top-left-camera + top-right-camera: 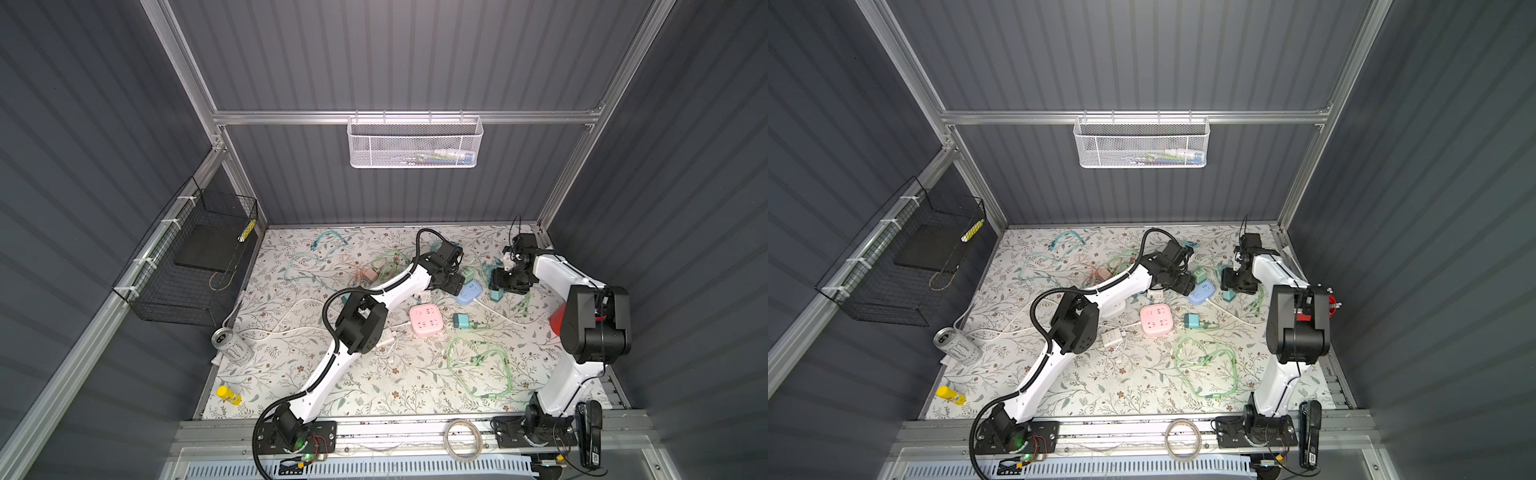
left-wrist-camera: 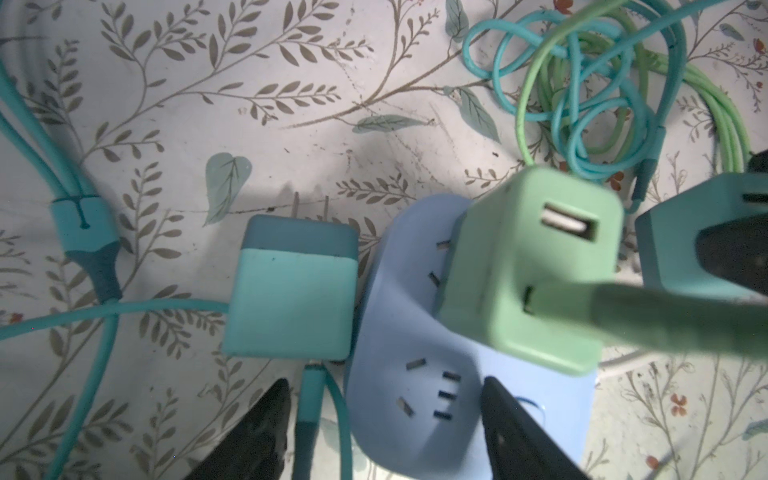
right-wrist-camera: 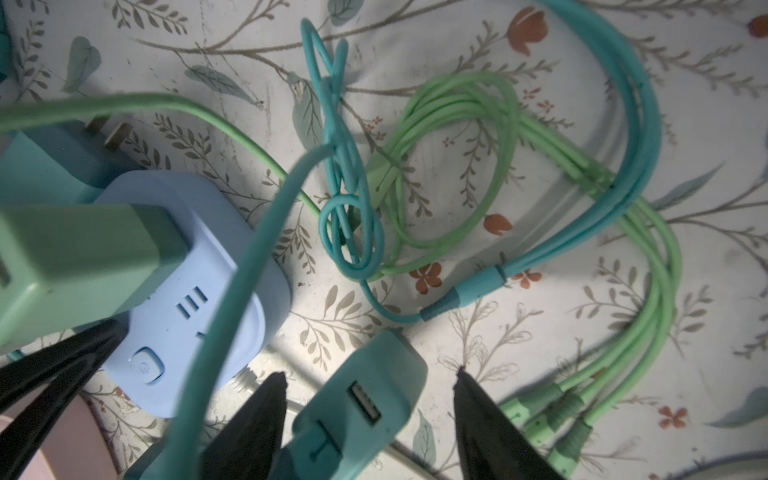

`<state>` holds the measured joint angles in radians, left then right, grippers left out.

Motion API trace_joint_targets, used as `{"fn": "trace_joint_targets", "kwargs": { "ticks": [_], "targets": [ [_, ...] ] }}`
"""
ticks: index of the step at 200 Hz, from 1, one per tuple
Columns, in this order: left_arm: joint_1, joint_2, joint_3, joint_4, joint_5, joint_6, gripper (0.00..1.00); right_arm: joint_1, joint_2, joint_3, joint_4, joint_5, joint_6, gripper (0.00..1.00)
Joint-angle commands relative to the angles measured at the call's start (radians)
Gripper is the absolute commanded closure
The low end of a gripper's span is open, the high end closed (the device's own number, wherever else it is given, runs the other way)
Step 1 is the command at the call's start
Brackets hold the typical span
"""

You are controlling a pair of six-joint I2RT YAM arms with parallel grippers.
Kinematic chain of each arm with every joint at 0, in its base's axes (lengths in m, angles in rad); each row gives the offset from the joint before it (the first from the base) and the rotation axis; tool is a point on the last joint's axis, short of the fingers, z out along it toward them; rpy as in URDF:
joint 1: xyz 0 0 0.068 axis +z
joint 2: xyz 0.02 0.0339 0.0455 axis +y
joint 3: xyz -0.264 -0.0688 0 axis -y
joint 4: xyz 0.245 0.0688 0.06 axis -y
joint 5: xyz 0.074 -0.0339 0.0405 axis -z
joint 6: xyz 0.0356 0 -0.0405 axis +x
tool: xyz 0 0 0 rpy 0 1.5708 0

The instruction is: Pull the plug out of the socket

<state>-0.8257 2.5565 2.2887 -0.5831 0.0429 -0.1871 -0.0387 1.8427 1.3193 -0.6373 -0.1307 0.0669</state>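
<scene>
While the left claw point(image 2: 386, 379) stands wide over the blue socket point(image 2: 415, 374), with one finger above its top face and the other off its edge beyond a teal cable point(image 2: 311, 395), it grips nothing that I can see. The green plug point(image 2: 523, 282) sticks out of that socket at the end away from those fingers, its long axis rising off the socket's face. The right claw point(image 3: 369, 374) is spread too, jaws either side of a loose teal charger point(image 3: 361, 411) lying on the counter point(image 3: 519, 345), with one finger clear of it, so not clamped. From that claw the plug lies just across the socket, toward the left arm. I judge the right arm freer to take it, pulling along that axis while the left steadies the socket. The right wrist view shows the plug's base meeting the socket. The left wrist view shows its USB end and a green cable point(image 2: 665, 320) plugged there. In both top views the plug is only a small green patch beside the left wrist.
</scene>
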Motion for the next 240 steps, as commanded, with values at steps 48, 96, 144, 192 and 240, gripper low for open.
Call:
{"fn": "trace_joint_targets", "kwargs": {
  "ticks": [48, 96, 144, 192, 240],
  "targets": [
    [0.000, -0.031, -0.044, -0.072, -0.034, 0.009, 0.27, -0.001, -0.050, 0.021, -0.010, -0.023, 0.005, 0.34],
    [0.000, -0.030, -0.042, -0.074, -0.037, 0.008, 0.27, 0.005, -0.065, 0.023, 0.000, -0.036, 0.002, 0.34],
    [0.001, -0.036, -0.047, -0.074, -0.038, 0.009, 0.27, 0.016, -0.009, 0.029, 0.003, -0.033, 0.005, 0.36],
    [0.001, -0.041, -0.054, -0.074, -0.043, 0.012, 0.27, 0.028, 0.050, 0.039, 0.000, -0.013, 0.004, 0.39],
    [0.002, -0.037, -0.051, -0.073, -0.045, 0.009, 0.27, 0.039, 0.074, 0.051, 0.008, 0.005, 0.002, 0.45]
  ]
}}
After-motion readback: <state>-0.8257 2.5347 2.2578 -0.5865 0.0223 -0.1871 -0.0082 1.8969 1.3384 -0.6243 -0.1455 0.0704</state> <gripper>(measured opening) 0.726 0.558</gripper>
